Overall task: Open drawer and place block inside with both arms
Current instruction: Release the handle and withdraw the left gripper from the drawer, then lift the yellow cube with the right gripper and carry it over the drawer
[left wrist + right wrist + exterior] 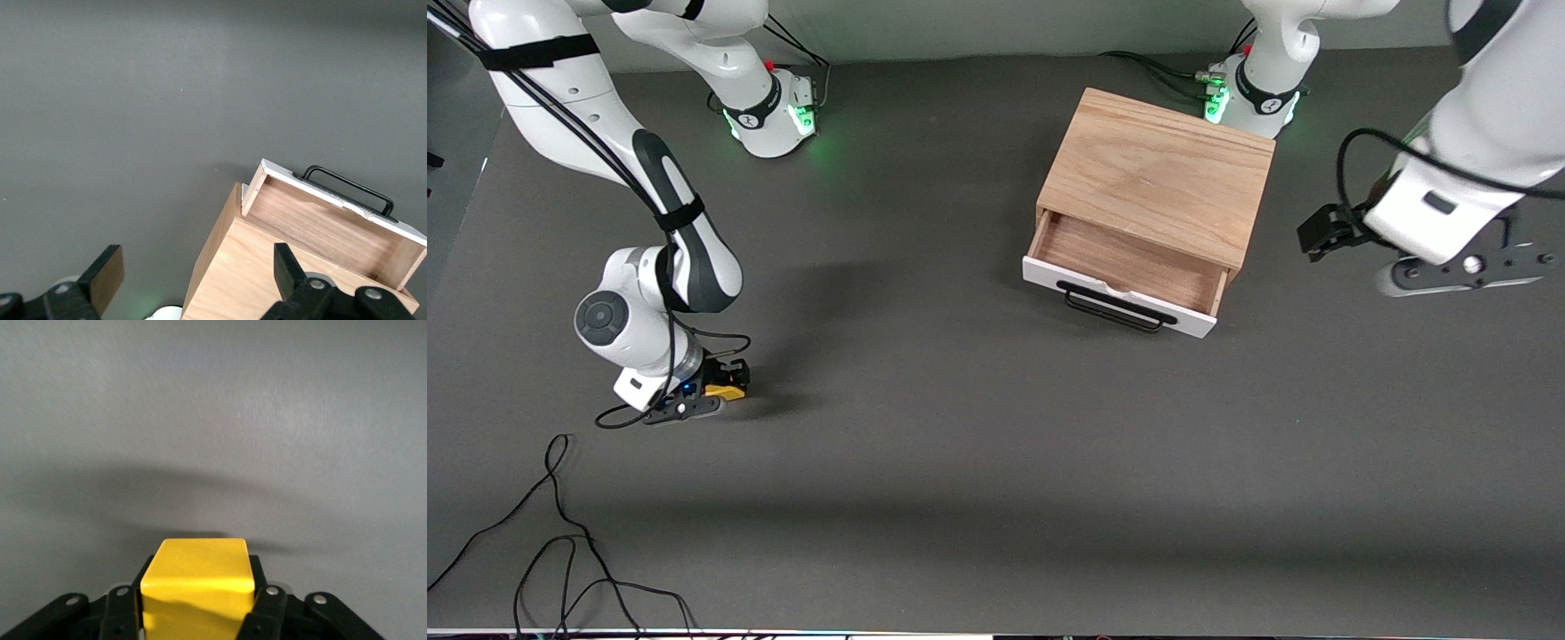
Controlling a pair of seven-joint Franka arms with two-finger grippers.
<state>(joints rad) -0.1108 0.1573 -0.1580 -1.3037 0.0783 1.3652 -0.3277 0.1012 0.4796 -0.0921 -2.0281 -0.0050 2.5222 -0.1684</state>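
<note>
The light wooden cabinet [1156,173] stands near the left arm's base. Its white-fronted drawer [1129,267] is pulled open and shows a bare wood interior, with the black bar handle [1116,307] on the front. My right gripper [716,391] is shut on the small yellow block [727,389], low over the table toward the right arm's end. The block [200,563] fills the right gripper [197,600] in the right wrist view. My left gripper [1323,231] is open and empty, up over the table beside the cabinet. The left wrist view shows the left gripper [198,267] above the cabinet [267,280] and open drawer [327,227].
Loose black cables [560,533] lie on the dark table near the front camera at the right arm's end. The arm bases [774,111] [1249,98] stand along the table's edge farthest from the camera.
</note>
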